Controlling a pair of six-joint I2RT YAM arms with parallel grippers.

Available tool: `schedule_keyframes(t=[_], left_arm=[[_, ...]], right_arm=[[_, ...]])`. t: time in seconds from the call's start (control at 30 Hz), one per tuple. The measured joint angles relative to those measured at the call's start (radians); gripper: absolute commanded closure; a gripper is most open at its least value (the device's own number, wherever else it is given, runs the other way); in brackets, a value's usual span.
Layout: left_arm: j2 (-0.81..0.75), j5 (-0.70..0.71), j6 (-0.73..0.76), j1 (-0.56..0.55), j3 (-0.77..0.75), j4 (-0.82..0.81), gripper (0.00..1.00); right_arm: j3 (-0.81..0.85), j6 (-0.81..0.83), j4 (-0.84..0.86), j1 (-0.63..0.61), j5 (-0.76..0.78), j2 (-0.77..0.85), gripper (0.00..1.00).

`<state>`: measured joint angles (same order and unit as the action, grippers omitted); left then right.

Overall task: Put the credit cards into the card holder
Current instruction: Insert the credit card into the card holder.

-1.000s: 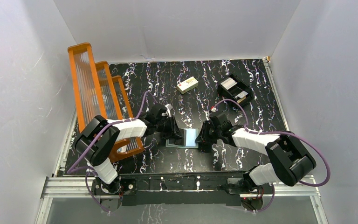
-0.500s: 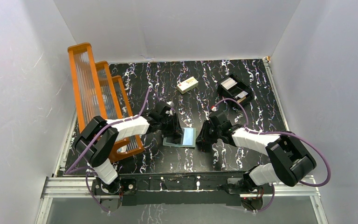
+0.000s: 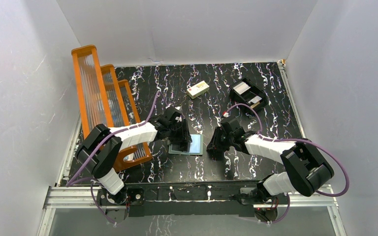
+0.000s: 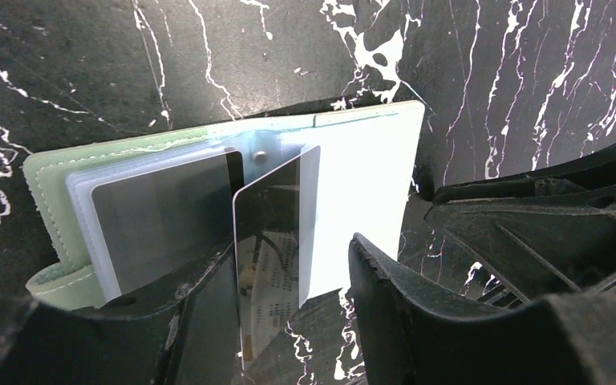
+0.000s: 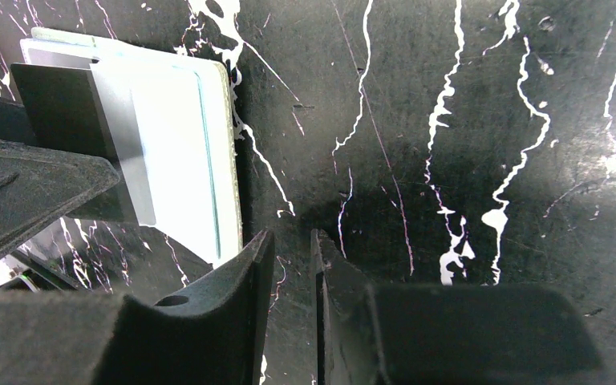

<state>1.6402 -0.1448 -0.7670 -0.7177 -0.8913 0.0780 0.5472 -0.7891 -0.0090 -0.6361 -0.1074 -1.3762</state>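
Note:
The card holder (image 3: 195, 144) lies open on the black marbled table, its pale lining up; in the left wrist view (image 4: 48, 172) it shows a grey-green edge and clear sleeves. One shiny credit card (image 4: 277, 224) stands tilted over the holder's middle, leaning on my left gripper's left finger. My left gripper (image 4: 289, 249) is over the holder (image 3: 179, 135) with its jaws wide apart, the right finger clear of the card. My right gripper (image 5: 291, 237) is nearly closed and empty, just off the holder's right edge (image 5: 184, 144), as the top view (image 3: 214, 145) also shows.
An orange rack (image 3: 103, 98) stands along the left side. A cream block (image 3: 197, 89) lies at the back centre. A black tray (image 3: 248, 93) at the back right holds more whitish cards (image 3: 241, 87). White walls enclose the table.
My left gripper and the card holder have shifted to the left by a small amount. My right arm has stayed where it was.

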Motion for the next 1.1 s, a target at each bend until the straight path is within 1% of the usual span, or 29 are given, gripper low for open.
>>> schedule_keyframes(t=[0.17, 0.47, 0.73, 0.93, 1.1], left_arm=[[-0.011, 0.023, 0.0, 0.0, 0.0, 0.018, 0.5], [-0.014, 0.068, 0.004, -0.005, -0.011, 0.063, 0.54], [-0.014, 0.142, 0.024, -0.025, -0.054, 0.138, 0.5], [-0.013, 0.183, 0.048, -0.032, -0.089, 0.184, 0.5], [-0.011, 0.195, 0.057, -0.035, -0.093, 0.196, 0.54]], right_arm=[[0.0, 0.0, 0.0, 0.0, 0.0, 0.0, 0.68], [0.0, -0.003, 0.006, 0.0, -0.01, 0.0, 0.7], [-0.004, -0.057, 0.11, -0.005, -0.07, -0.024, 0.72], [-0.004, -0.076, 0.126, -0.014, -0.079, -0.052, 0.72], [-0.003, -0.08, 0.143, -0.015, -0.081, -0.062, 0.72]])
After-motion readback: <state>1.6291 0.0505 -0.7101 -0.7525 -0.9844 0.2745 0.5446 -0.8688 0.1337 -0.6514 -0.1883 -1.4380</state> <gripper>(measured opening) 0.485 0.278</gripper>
